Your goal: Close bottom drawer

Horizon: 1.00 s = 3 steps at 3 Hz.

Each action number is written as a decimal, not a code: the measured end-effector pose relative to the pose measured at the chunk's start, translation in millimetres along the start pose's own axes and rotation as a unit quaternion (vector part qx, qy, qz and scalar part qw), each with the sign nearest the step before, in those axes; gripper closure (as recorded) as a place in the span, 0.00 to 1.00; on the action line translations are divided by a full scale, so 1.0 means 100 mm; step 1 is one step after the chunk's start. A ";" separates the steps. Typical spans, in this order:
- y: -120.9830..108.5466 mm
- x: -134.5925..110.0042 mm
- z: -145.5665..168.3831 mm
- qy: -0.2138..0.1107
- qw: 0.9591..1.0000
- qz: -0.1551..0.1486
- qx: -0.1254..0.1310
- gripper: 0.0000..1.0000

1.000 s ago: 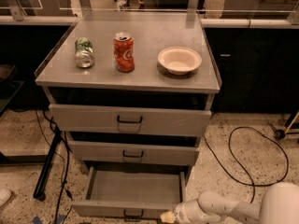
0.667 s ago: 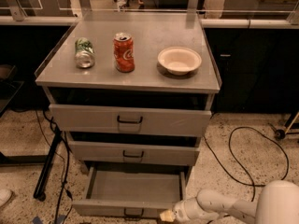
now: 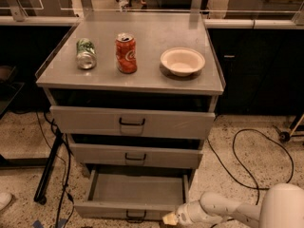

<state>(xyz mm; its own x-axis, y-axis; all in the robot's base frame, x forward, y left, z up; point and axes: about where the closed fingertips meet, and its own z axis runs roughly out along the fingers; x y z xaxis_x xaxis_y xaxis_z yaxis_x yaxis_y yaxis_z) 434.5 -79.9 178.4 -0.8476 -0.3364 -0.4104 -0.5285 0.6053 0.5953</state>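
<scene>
The bottom drawer (image 3: 135, 189) of the grey cabinet is pulled far out, and its shallow tray shows empty. Its small black wire handle (image 3: 136, 216) sits at the lower edge of the view. My gripper (image 3: 171, 218) is at the end of the white arm (image 3: 228, 209), low on the right. Its tip is at the drawer front's right end, just right of the handle. The middle drawer (image 3: 135, 156) and the top drawer (image 3: 133, 122) above stand slightly out.
On the cabinet top (image 3: 142, 37) are a green can on its side (image 3: 86, 53), an upright red can (image 3: 126, 52) and a white bowl (image 3: 183, 61). A black cable (image 3: 247, 146) loops on the floor at right. A black stand leg (image 3: 50, 167) is at left.
My gripper and arm have barely moved at the drawer front. The drawer has moved slightly inward.
</scene>
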 end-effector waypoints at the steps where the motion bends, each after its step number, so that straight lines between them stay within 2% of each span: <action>1: 0.00 0.00 0.00 0.000 1.000 0.000 0.000 0.31; 2: 0.00 0.00 0.00 0.000 1.000 0.000 0.000 0.08; 3: 0.00 0.00 0.00 0.000 1.000 0.000 0.000 0.00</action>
<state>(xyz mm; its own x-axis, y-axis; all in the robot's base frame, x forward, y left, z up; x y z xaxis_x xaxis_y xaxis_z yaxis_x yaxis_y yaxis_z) 434.4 -79.8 178.3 -0.8476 -0.3365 -0.4103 -0.5285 0.6051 0.5954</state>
